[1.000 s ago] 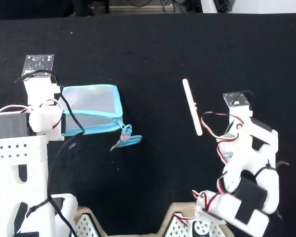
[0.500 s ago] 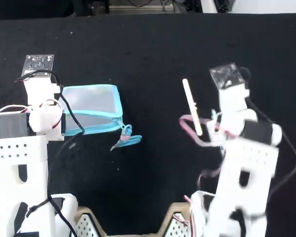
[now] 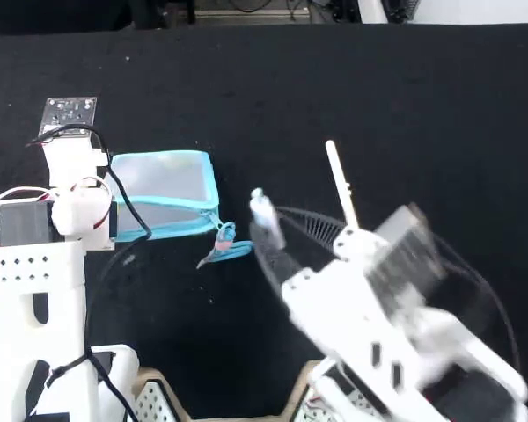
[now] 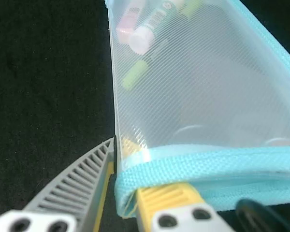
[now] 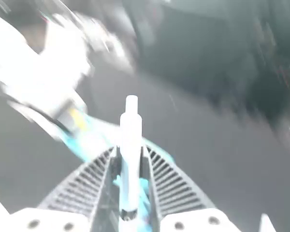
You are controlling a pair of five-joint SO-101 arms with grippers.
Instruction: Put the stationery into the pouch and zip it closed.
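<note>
Mostly see-through, blue-trimmed pouch (image 4: 203, 87), corner tight in left hand (image 4: 120, 145); white pen (image 5: 131, 125) tight in right hand (image 5: 129, 152).

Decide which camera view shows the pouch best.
The left wrist view: the pouch is close, with stationery visible through its mesh. The high view shows it small, partly behind the left arm; the right wrist view, a blurred turquoise edge.

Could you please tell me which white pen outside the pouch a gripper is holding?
The white pen clamped in the right gripper, near the pouch; the other pen lies loose on the table.
</note>
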